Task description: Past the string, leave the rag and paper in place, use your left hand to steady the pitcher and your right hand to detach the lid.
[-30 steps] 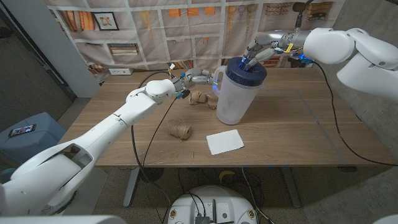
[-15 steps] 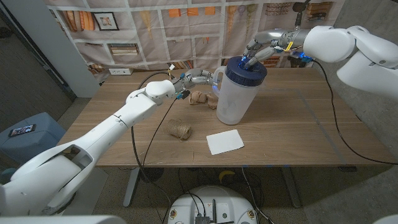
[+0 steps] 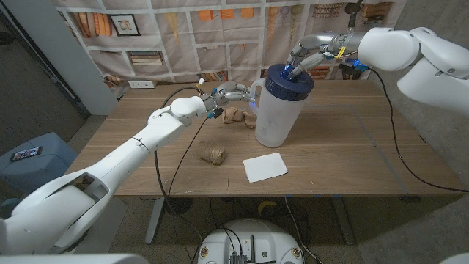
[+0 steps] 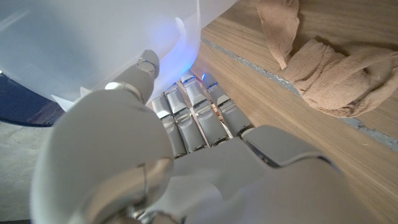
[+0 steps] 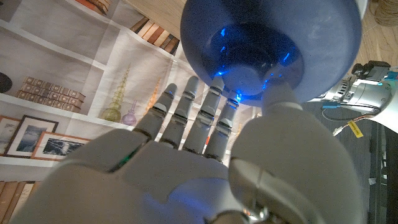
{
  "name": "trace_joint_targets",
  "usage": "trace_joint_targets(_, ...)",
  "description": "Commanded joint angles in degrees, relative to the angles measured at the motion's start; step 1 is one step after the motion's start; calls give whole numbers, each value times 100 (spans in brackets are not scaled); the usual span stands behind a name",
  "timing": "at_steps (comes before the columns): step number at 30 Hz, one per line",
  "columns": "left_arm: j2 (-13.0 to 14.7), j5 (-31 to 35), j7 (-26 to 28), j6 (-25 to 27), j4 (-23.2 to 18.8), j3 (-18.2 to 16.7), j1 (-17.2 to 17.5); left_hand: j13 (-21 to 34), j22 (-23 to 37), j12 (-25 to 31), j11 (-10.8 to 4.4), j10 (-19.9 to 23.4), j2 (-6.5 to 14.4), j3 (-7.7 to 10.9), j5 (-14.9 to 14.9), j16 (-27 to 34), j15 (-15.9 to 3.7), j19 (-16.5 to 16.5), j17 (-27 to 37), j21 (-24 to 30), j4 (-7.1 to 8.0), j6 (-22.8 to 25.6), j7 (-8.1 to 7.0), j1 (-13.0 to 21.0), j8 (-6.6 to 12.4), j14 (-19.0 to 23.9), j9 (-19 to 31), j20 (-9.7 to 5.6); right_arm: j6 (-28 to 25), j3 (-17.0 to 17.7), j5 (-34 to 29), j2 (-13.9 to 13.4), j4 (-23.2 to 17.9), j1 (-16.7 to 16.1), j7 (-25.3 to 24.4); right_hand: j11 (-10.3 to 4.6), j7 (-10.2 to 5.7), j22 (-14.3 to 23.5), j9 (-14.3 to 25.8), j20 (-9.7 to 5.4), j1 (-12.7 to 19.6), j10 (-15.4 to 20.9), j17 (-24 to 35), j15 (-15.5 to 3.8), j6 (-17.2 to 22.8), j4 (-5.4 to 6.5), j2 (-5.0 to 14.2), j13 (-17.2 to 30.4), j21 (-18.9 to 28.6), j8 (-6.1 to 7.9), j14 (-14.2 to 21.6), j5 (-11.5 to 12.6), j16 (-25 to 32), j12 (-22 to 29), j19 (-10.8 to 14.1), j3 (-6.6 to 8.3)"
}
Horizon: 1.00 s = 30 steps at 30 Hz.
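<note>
The left robot hand point(image 3: 233, 92) gripped the frosted plastic pitcher point(image 3: 276, 111) at nine o'clock, bracing it, while the right robot hand point(image 3: 306, 57) pinched its dark blue round lid point(image 3: 289, 79) to pull it off.

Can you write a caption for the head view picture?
Left robot hand steadies pitcher; right robot hand grips its lid.

Left hand point(image 4: 186, 155) presses its fingers point(image 4: 198, 109) against the frosted pitcher point(image 4: 93, 43); the tan rag point(image 4: 329, 68) lies nearby on the table point(image 4: 298, 137).
</note>
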Motion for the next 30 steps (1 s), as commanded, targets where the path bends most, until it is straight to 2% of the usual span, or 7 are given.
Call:
trace_joint_targets(1, 15, -25, 52, -48, 10, -28, 75, 12, 22, 41, -13, 2, 331, 142, 36, 41, -570, 10, 16, -11, 125, 135, 87, -264, 54, 14, 13, -838, -22, -28, -14, 39, -41, 90, 73, -416, -224, 7, 27, 15, 315, 438, 3, -843, 283, -3, 419, 11, -9, 48, 40, 26, -16, -14, -2, -14)
trace_joint_targets(16, 70, -45, 140, -48, -77, -76, 195, 12, 23, 46, -13, 14, 335, 146, 37, 38, -569, 12, 14, -9, 126, 142, 78, -268, 58, 0, 13, -837, 10, 5, 4, 85, -85, 119, 35, -416, -223, 7, 24, 35, 313, 434, -1, -844, 290, -6, 424, 13, -15, 43, 35, 25, -29, -28, -20, -23)
trace_joint_targets(30, 131, -75, 221, -80, -164, -139, 325, 11, 23, 37, -33, -10, 321, 136, 37, 38, -567, 15, 15, -7, 126, 116, 68, -281, 49, -8, 13, -836, -9, -51, -57, 146, -113, 303, 130, -414, -224, 7, 21, 66, 305, 430, -8, -837, 295, -8, 422, 22, -16, 35, 20, 25, -47, -39, -32, -37)
